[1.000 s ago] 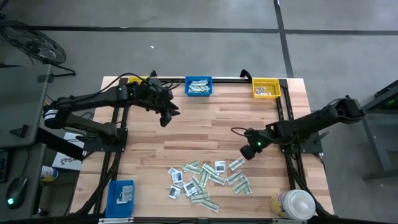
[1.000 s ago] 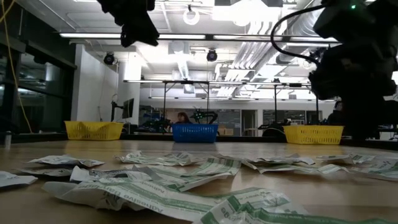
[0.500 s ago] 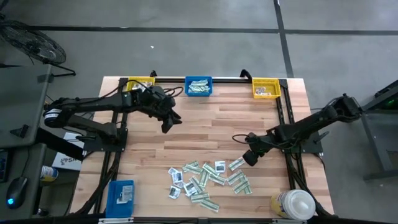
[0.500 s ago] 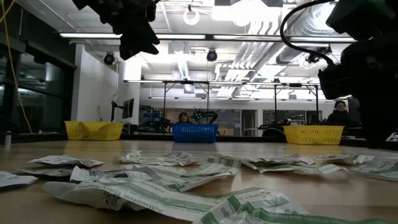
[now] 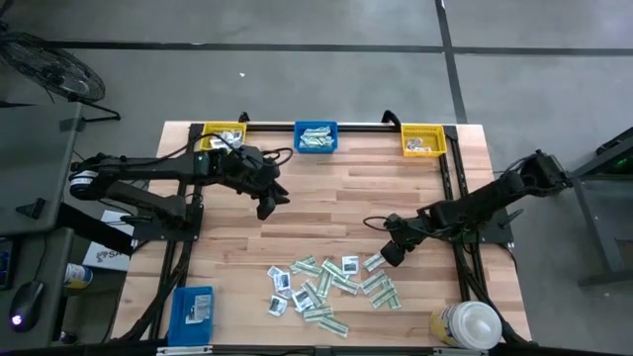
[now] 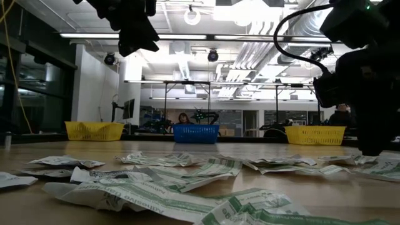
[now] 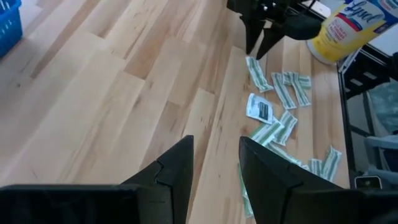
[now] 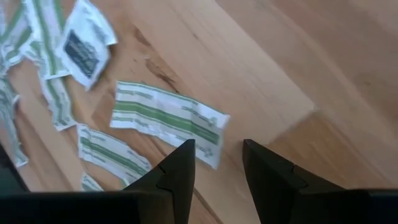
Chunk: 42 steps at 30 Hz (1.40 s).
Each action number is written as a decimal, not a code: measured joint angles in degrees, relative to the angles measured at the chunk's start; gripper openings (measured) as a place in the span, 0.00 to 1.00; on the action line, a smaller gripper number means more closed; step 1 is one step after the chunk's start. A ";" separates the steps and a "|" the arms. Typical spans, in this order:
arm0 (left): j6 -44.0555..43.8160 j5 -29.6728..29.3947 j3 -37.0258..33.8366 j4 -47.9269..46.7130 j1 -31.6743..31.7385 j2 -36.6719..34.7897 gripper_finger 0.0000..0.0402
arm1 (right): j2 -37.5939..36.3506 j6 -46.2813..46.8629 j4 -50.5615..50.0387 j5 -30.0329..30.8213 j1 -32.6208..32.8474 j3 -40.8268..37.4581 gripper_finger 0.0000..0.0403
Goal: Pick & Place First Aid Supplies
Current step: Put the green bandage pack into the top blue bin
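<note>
Fingers [image 8: 186, 171] of right gripper [image 5: 392, 254] apart over flat green-striped paper packet [image 8: 166, 119]; left gripper [image 5: 267, 203] apart, above bare wood-plank desk [image 5: 336, 198].

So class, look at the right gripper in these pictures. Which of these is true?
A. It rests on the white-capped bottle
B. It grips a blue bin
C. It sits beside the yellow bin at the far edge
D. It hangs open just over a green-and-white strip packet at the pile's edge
D: the right gripper hangs with its fingers apart and nothing between them, right over a green-and-white strip packet at the edge of the pile of packets.
</note>
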 joint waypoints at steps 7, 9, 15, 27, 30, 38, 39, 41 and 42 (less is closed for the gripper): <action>-0.10 0.33 0.00 -0.01 -0.13 0.00 0.32 | 1.55 -0.13 3.43 -0.72 0.00 0.00 0.32; -0.12 0.31 0.00 -0.02 -0.13 0.00 0.32 | 1.99 -0.01 3.79 -0.82 0.00 0.00 0.32; -0.10 0.35 0.00 -0.03 -0.13 0.00 0.32 | 3.77 0.23 5.83 -1.92 -0.02 0.05 0.32; -0.01 0.35 0.00 -0.47 -0.11 0.00 0.32 | 4.52 2.91 4.32 -0.10 0.02 0.00 0.14; -0.01 0.35 0.00 -0.49 -0.11 0.00 0.32 | 4.56 2.92 4.14 -0.09 0.02 -0.07 0.04; 0.01 0.33 0.00 -0.95 -0.11 0.00 0.32 | 4.31 3.80 4.07 0.16 0.02 -0.11 0.00; 0.01 0.33 0.00 -0.93 -0.11 0.00 0.32 | 3.92 3.99 4.11 0.39 0.02 -0.13 0.00; 0.01 0.35 0.00 -0.91 -0.11 0.00 0.32 | 2.98 4.00 4.01 0.85 0.04 -0.15 0.00; 0.01 0.35 0.00 -0.93 -0.11 0.00 0.32 | 2.31 4.20 3.85 1.21 0.04 -0.20 0.00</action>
